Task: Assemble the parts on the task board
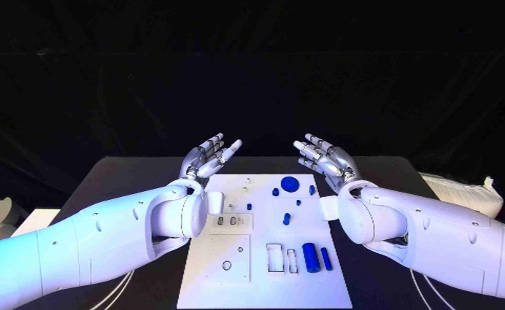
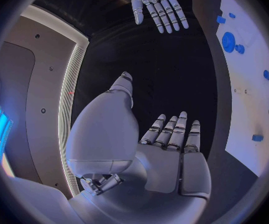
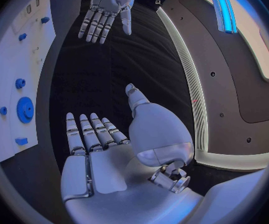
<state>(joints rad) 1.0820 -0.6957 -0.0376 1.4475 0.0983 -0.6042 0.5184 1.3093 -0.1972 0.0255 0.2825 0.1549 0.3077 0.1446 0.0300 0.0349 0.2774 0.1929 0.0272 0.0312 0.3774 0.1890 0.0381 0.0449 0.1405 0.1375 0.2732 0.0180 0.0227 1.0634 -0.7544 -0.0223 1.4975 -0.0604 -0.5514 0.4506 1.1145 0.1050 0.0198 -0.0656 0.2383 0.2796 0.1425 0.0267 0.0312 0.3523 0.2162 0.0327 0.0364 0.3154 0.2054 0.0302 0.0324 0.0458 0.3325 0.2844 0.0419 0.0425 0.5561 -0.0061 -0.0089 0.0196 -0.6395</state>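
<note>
I've got both hands up off the table, palms facing back toward me, holding nothing. Left hand sits centre-left of the head view, fingers spread wide and pointing up-right, just past the top-left corner of the task board. Right hand mirrors it centre-right, fingers apart, pointing up-left, above the board's top-right corner. Neither touches the board or any part.

Board lies mid-bottom of the head view on the black table. Parts on it, all loose: big blue round disc near the top edge, small blue piece just left of it, another to its right, small blue peg mid-board. Lower right: thick blue cylinder w/ a thinner blue bar just beside it, both lying lengthwise. Lower left of board has a raised white plate w/ holes.

Left wrist view: own hand flat, fingers straight and apart; other hand at the top. White crumpled cloth or paper at the right edge of the head view.
</note>
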